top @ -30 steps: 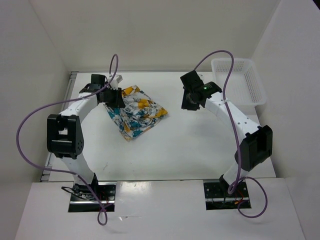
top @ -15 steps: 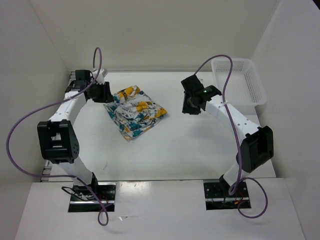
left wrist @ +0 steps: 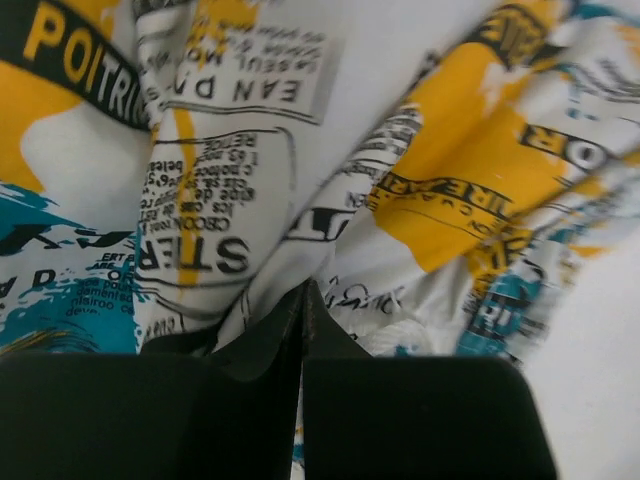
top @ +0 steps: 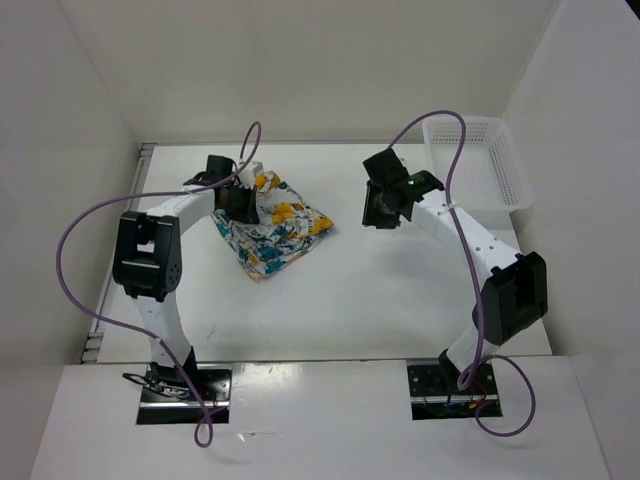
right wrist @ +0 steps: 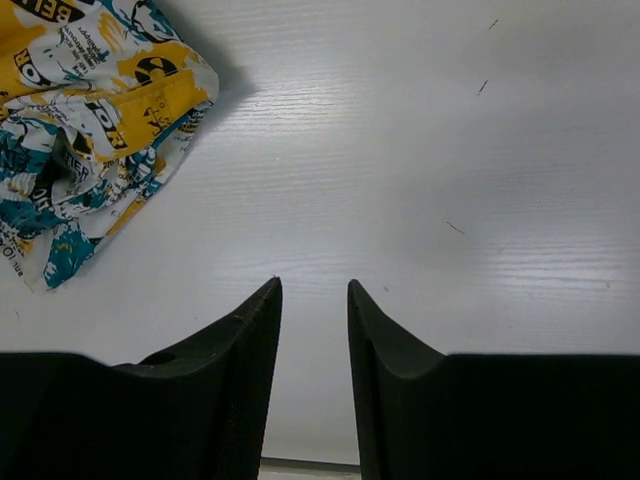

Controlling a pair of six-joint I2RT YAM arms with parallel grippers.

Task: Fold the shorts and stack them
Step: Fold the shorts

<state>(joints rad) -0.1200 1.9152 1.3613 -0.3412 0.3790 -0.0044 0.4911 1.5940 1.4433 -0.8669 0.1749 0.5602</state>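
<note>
**Left gripper clamped on the shorts at the far left, bare table everywhere else**

From the overhead camera I see the table [top: 400,290] boxed in by white walls on the left, back and right. The wall on the left stands close beside my left arm. A white mesh basket [top: 490,122] sits in the far right corner against the wall, well apart from the cloth. The whole near half of the tabletop is bare, and so is the strip between the cloth and my right arm.

The shorts [top: 272,228] lie left of centre in the far half of the table. They are a crumpled, roughly diamond-shaped bundle, with one corner pointing toward the arm bases and another toward the right. They are not flat: folds and ridges run across them, and the teal, yellow-orange and black newsprint patches are broken up by creases.

The left gripper [left wrist: 303,292] is down on the far left edge of the bundle. Its fingers are pressed together and a white fold of cloth runs straight into the tips, so I read it as pinching the shorts. Fabric fills that wrist view.

The right gripper [right wrist: 313,288] hangs over bare table just right of the bundle. Its fingers are slightly apart with nothing between them, and the cloth shows only in the upper left corner of that wrist view.
</note>
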